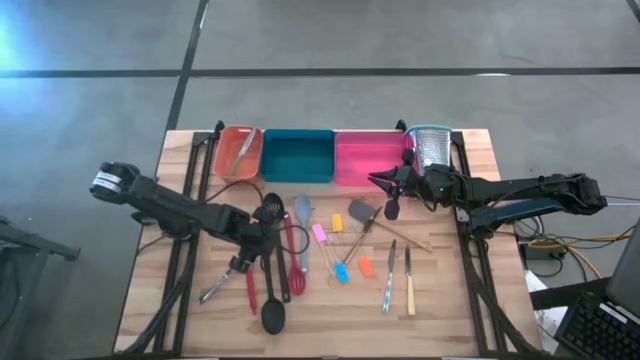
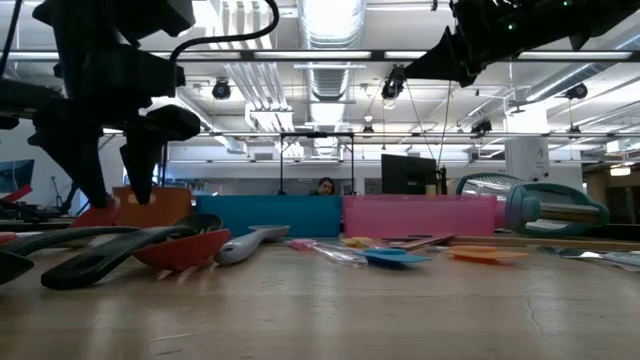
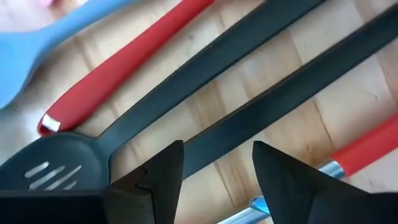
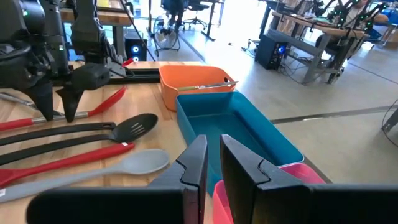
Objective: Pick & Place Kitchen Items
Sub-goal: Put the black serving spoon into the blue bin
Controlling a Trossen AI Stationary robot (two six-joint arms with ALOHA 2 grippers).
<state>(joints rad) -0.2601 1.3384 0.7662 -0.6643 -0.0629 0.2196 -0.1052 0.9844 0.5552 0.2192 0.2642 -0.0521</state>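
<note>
In front of the orange tray (image 1: pixel 237 150), holding one utensil, most utensils (image 1: pixel 300 255) lie unsorted. Left gripper (image 1: pixel 262 232) straddles a black handle (image 3: pixel 261 112), jaws parted; right gripper (image 1: pixel 392 190) hangs nearly closed, empty.

red handle (image 3: pixel 367 152) cut off at edge, distant person (image 2: pixel 325 186) too small
</note>
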